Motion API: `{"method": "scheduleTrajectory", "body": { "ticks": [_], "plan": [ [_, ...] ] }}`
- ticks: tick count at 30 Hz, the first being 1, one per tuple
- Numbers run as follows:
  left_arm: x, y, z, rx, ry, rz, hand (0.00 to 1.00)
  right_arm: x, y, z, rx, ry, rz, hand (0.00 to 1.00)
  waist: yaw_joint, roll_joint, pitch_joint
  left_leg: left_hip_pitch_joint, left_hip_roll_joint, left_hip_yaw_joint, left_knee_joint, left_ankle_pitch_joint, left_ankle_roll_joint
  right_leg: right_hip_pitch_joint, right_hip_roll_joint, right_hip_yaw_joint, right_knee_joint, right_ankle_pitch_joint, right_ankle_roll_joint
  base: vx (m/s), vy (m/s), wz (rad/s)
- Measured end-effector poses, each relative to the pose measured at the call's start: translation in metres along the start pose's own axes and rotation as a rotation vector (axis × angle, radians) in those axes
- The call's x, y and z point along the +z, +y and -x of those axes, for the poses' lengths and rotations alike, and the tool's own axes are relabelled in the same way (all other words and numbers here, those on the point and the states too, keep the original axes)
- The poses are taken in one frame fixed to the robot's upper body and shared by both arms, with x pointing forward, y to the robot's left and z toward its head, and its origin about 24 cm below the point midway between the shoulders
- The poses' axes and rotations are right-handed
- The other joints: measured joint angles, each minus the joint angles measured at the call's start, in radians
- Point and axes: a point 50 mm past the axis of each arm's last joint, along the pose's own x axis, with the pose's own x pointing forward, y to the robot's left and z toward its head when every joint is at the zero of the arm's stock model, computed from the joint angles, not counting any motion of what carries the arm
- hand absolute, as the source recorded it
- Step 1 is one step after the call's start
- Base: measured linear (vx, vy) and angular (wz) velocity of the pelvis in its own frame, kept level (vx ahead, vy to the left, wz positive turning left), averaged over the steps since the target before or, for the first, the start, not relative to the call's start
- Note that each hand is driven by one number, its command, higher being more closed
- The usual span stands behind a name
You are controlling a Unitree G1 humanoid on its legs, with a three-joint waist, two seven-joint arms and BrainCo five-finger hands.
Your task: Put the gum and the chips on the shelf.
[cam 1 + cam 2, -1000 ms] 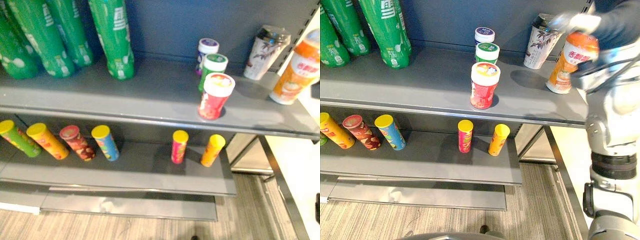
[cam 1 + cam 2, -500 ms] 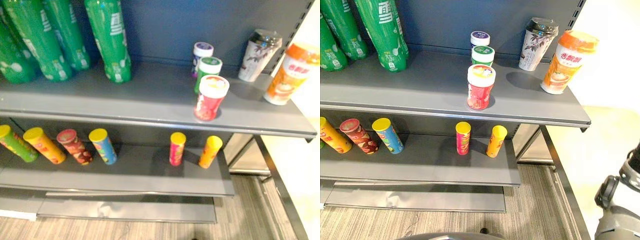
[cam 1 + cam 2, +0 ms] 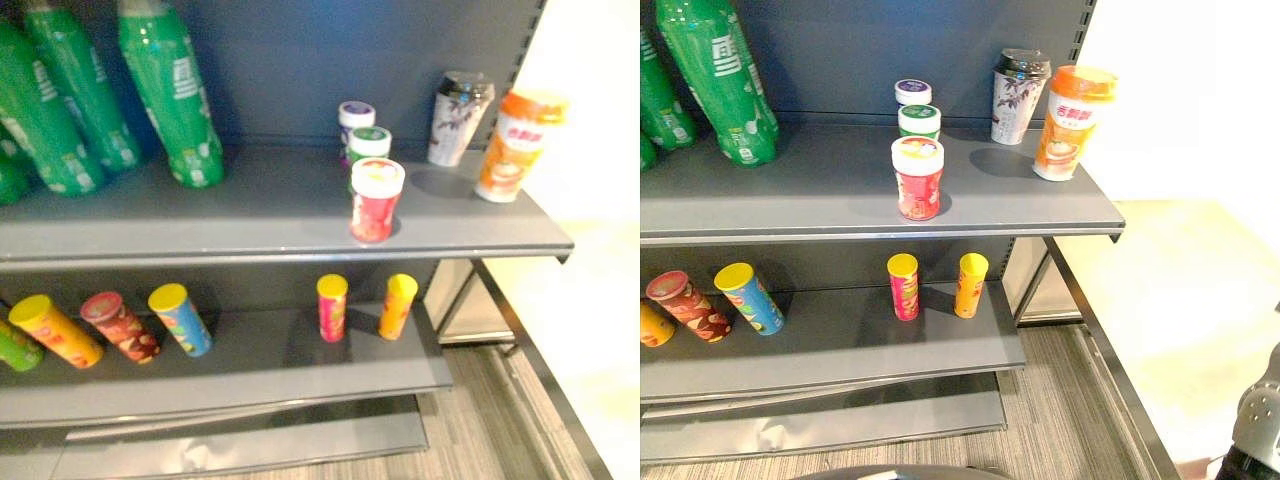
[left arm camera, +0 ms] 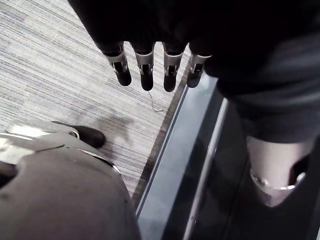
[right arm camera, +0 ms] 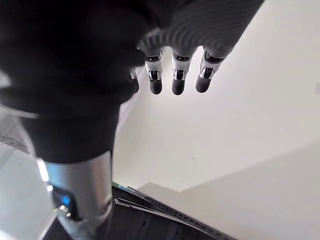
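Three gum jars stand in a row on the upper shelf [image 3: 790, 205]: a red one with a white lid [image 3: 918, 180] in front, a green-lidded one [image 3: 919, 121] behind it, and a purple-lidded one [image 3: 913, 92] at the back. Chips cans stand on the lower shelf [image 3: 840, 350]: a pink can [image 3: 904, 287], an orange can [image 3: 971, 285], a blue can [image 3: 750, 298] and a red-brown can [image 3: 682, 305]. My left hand [image 4: 146, 75] hangs over the striped floor, fingers straight and empty. My right hand [image 5: 179, 80] hangs by a pale table, also open and empty.
Tall green bottles [image 3: 720, 80] fill the upper shelf's left end. A patterned cup [image 3: 1018, 83] and an orange cup [image 3: 1070, 108] stand at its right end. The shelf's metal base [image 4: 175, 170] runs close by my left hand.
My right arm, up by the cups a second ago, has dropped away from the shelf. The camera has moved, so the whole shelf has shifted in view. The items stand as before.
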Motion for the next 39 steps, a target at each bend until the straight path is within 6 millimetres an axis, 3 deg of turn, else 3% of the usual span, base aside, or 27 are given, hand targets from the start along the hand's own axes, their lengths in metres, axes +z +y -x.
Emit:
{"method": "scheduleTrajectory", "body": {
  "ticks": [6, 12, 13, 14, 16, 22, 25, 26, 28, 30, 34, 39],
  "plan": [
    [0.002, 0.000, 0.000, -0.022, -0.020, -0.016, 0.00, -0.023, 0.040, 0.040, 0.290, 0.216, -0.120, 0.00, -0.004, -0.008, 0.005, 0.010, 0.000, 0.009, 0.002, -0.002, -0.003, 0.000, 0.002, 0.010, 0.013, 0.000, 0.000, 0.00, -0.001, -0.03],
    [0.011, -0.004, -0.002, -0.031, -0.049, -0.027, 0.00, -0.051, 0.076, 0.091, 0.412, 0.466, -0.337, 0.00, 0.006, -0.021, 0.025, 0.010, 0.000, 0.028, 0.020, -0.010, -0.011, -0.006, 0.005, 0.026, 0.027, -0.001, 0.000, 0.00, -0.001, -0.08],
    [0.016, -0.005, -0.003, -0.035, -0.067, -0.028, 0.00, -0.055, 0.085, 0.104, 0.433, 0.520, -0.390, 0.00, 0.006, -0.028, 0.040, -0.018, 0.005, 0.031, 0.077, -0.036, -0.008, -0.019, 0.007, 0.031, 0.046, -0.004, -0.001, 0.00, -0.004, -0.12],
    [0.020, -0.006, -0.004, -0.038, -0.077, -0.028, 0.00, -0.056, 0.089, 0.108, 0.439, 0.538, -0.410, 0.00, 0.006, -0.020, 0.052, -0.031, 0.009, 0.033, 0.117, -0.056, -0.008, -0.019, 0.009, 0.032, 0.055, -0.006, -0.002, -0.03, -0.012, -0.12],
    [0.032, -0.012, -0.006, -0.052, -0.111, -0.027, 0.00, -0.060, 0.103, 0.119, 0.492, 0.594, -0.476, 0.00, 0.016, -0.018, 0.113, -0.097, 0.042, 0.057, 0.289, -0.141, -0.005, -0.042, 0.033, 0.057, 0.102, -0.013, 0.000, -0.08, -0.008, -0.32],
    [0.044, -0.021, -0.007, -0.081, -0.144, -0.061, 0.00, -0.060, 0.111, 0.129, 0.518, 0.635, -0.518, 0.00, 0.027, 0.003, 0.196, -0.133, 0.080, 0.151, 0.489, -0.248, 0.013, -0.101, 0.077, 0.151, 0.241, -0.049, 0.024, -0.11, 0.066, -0.54],
    [0.046, -0.019, -0.008, -0.084, -0.148, -0.087, 0.00, -0.051, 0.114, 0.131, 0.514, 0.616, -0.541, 0.00, -0.001, 0.002, 0.234, -0.127, 0.104, 0.255, 0.561, -0.287, 0.027, -0.122, 0.113, 0.247, 0.262, -0.034, 0.051, -0.16, 0.123, -0.98],
    [0.045, -0.019, -0.008, -0.087, -0.148, -0.095, 0.00, -0.048, 0.115, 0.134, 0.501, 0.620, -0.555, 0.00, -0.011, 0.007, 0.247, -0.130, 0.131, 0.305, 0.587, -0.306, 0.035, -0.121, 0.136, 0.287, 0.239, -0.003, 0.057, -0.21, 0.126, -1.26],
    [0.045, -0.018, -0.007, -0.093, -0.147, -0.119, 0.00, -0.048, 0.118, 0.144, 0.490, 0.658, -0.581, 0.00, -0.024, 0.006, 0.262, -0.125, 0.153, 0.371, 0.595, -0.317, 0.041, -0.123, 0.138, 0.298, 0.194, 0.033, 0.029, -0.23, 0.129, -1.22],
    [0.057, -0.017, -0.009, -0.097, -0.175, -0.167, 0.00, -0.044, 0.120, 0.157, 0.490, 0.717, -0.605, 0.00, -0.029, 0.004, 0.266, -0.127, 0.173, 0.458, 0.592, -0.306, 0.062, -0.164, 0.045, 0.115, 0.182, 0.029, -0.006, -0.16, 0.121, -1.06],
    [0.072, -0.023, -0.010, -0.110, -0.216, -0.201, 0.00, -0.042, 0.127, 0.155, 0.517, 0.695, -0.634, 0.00, -0.026, 0.025, 0.266, -0.121, 0.213, 0.563, 0.501, -0.244, 0.074, -0.164, -0.093, -0.082, 0.369, -0.016, -0.073, -0.07, 0.068, -0.79],
    [0.071, -0.026, -0.010, -0.131, -0.215, -0.226, 0.00, -0.042, 0.142, 0.139, 0.564, 0.605, -0.667, 0.00, -0.008, 0.023, 0.258, -0.126, 0.246, 0.727, 0.430, -0.190, 0.063, -0.046, -0.278, -0.298, 0.490, -0.032, -0.099, 0.02, -0.032, -1.09]
  ]
}}
